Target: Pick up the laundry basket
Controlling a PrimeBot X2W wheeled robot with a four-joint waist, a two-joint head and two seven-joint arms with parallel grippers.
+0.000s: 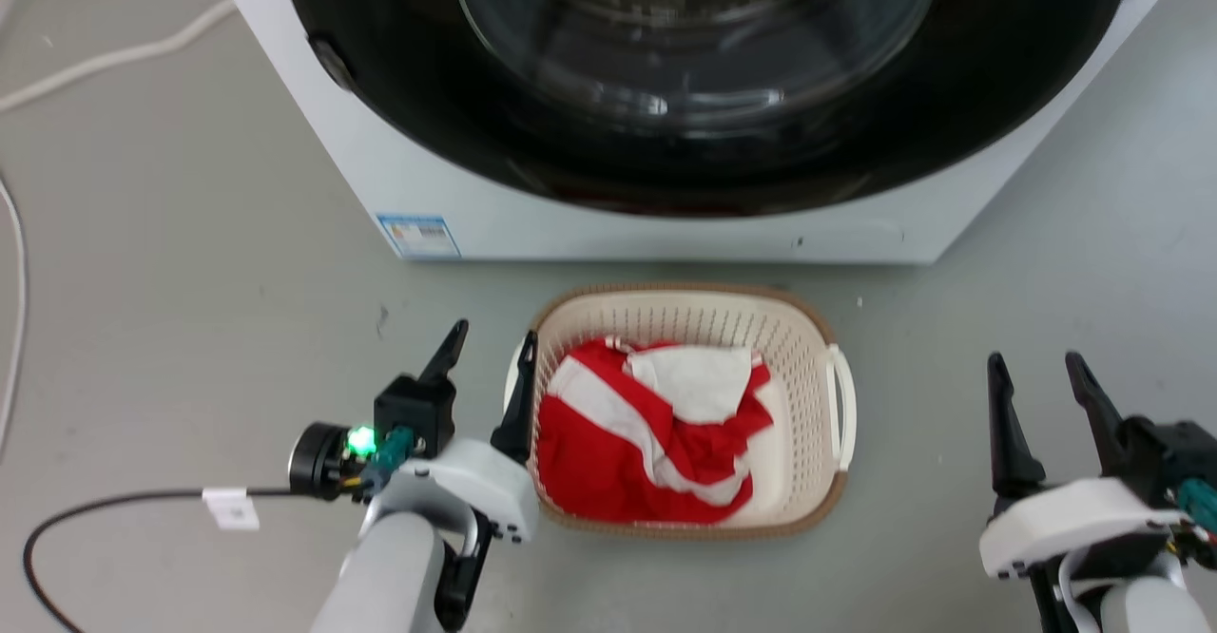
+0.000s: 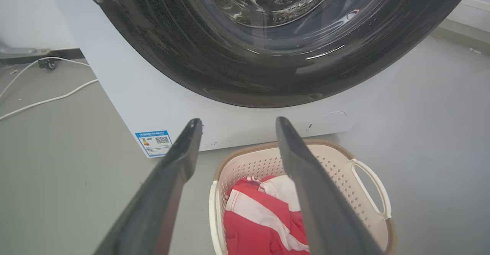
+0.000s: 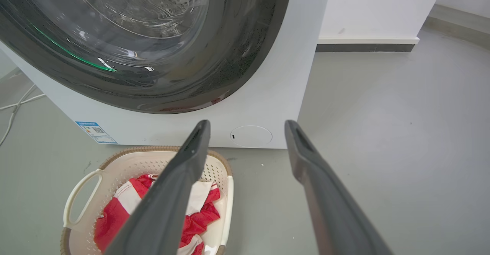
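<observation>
The laundry basket (image 1: 686, 316) stands on the grey floor just before the washing machine, cream with a brown rim and a white handle (image 1: 842, 405) on each side. A red and white cloth (image 1: 608, 443) lies inside it. My left gripper (image 1: 494, 334) is open at the basket's left side, its inner finger right by the left handle. In the left wrist view the left gripper (image 2: 237, 123) has one finger over the floor and one over the basket (image 2: 337, 163). My right gripper (image 1: 1034, 362) is open and empty, well right of the basket. The right wrist view has the right gripper (image 3: 247, 123) with the basket (image 3: 126, 167) at lower left.
The white washing machine (image 1: 666, 229) with its dark round door stands close behind the basket. White cables (image 1: 114, 53) lie on the floor at the far left, and a black cable (image 1: 95, 502) trails from my left wrist. A white wall base (image 3: 363, 40) stands beyond the machine.
</observation>
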